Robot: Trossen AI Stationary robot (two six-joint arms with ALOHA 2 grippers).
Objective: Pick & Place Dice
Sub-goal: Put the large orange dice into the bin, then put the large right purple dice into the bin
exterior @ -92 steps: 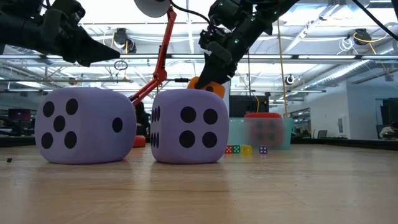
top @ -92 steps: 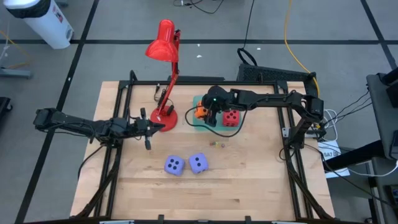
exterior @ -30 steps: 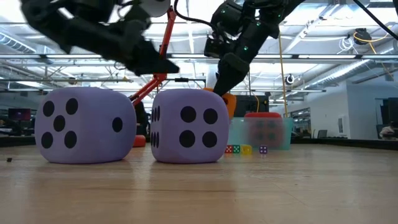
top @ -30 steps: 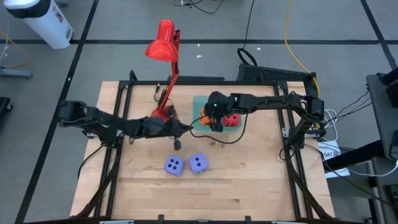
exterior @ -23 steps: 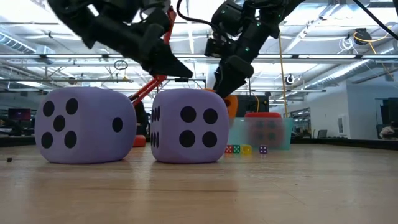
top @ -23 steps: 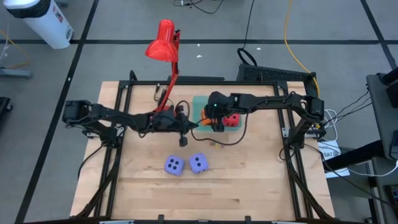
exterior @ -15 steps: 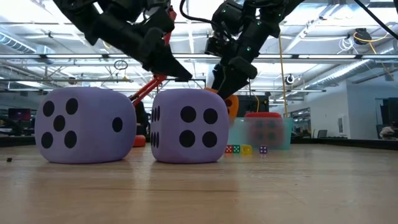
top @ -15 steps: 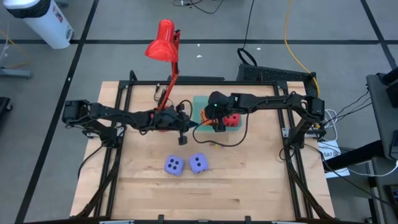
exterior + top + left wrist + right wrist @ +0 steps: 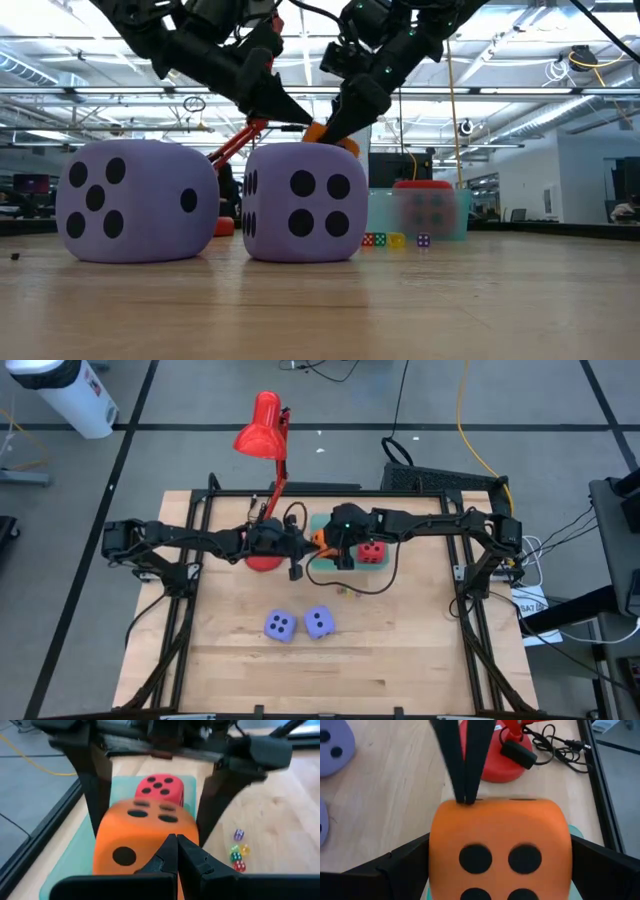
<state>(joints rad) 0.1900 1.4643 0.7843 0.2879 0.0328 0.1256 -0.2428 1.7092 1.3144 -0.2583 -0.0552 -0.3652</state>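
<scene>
Orange foam fills both wrist views: the orange die (image 9: 322, 541) sits between the wide-spread fingers of the right gripper (image 9: 340, 546), clamped on its sides and, judging by the low view, carried clear of the table near the frame's centre. Its spread is that wide because the cube is. The left gripper (image 9: 296, 571) has its fingers pressed together, tips touching the orange die's near face (image 9: 145, 840), perhaps steadying it. Beside it the red die (image 9: 372, 550) rests in the teal bin (image 9: 318, 522), while two lavender dice (image 9: 281, 625) wait lower centre.
</scene>
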